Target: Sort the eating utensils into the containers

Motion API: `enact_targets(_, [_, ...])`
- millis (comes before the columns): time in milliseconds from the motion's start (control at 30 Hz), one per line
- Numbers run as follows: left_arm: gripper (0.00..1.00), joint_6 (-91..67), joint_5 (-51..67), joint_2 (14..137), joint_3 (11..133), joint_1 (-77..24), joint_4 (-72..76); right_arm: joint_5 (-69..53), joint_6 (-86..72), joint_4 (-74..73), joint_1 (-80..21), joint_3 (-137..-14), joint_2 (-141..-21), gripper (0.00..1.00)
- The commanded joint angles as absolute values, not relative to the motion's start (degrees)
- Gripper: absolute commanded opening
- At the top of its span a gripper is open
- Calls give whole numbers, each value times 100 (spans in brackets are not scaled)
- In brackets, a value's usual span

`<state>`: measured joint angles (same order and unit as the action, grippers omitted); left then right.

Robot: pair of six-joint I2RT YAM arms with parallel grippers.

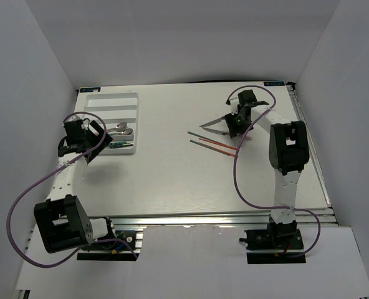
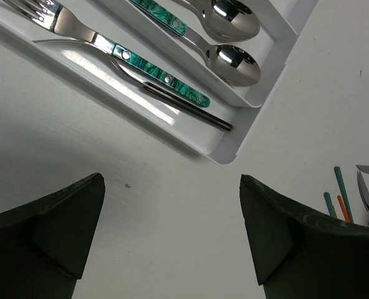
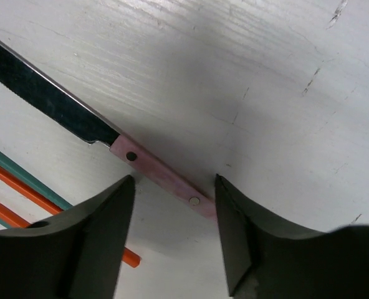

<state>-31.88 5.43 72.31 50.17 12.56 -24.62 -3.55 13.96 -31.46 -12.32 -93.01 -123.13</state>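
While the left gripper (image 2: 172, 205) hangs, jaws wide and empty, beside the white plastic cutlery tray (image 2: 231, 149), the right gripper (image 3: 174, 193) straddles the pink-handled steel knife (image 3: 119, 149) lying on the white worktop (image 3: 265, 75), jaws open and apparently not yet touching it. Pickup is in hand. The next move calls for closing squarely on the handle, clear of the slim red and green chopsticks (image 3: 16, 181).

We see a pink-handled knife (image 3: 162, 176), orange-red and teal chopsticks (image 3: 16, 181) beside it, a fork (image 2: 159, 75) with a marbled green handle, and a white tray (image 2: 234, 146).
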Motion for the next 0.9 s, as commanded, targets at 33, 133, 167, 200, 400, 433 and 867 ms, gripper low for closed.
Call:
enact_targets(33, [98,-3094,554,6952,4975,1169,-2364,-396,1590,-3533,-1222,-9230,-12401,56])
enact_targets(133, [98,-3094,545,6943,4966,1169,-2355,-544,1792,-3244,-1300,-8826,-12182,51])
enact_targets(167, [98,-3094,545,6952,4966,1160,-2355,-562,1863,-3208,-1370,-8607,-12121,50])
enact_targets(200, [98,-3102,545,6961,4975,1160,-2347,-562,2029,-3147,-1415,-8509,-12077,48])
enact_targets(400, [98,-3103,598,6952,4948,1160,-2356,-800,2320,-2752,-1635,-8017,-11804,38])
enact_targets(433, [98,-3103,598,6935,4905,1160,-2355,-765,2329,-2681,-1652,-7990,-11804,37])
enact_targets(867, [98,-3103,650,6847,4808,1160,-2373,-325,2434,-2391,-2074,-7708,-11479,4])
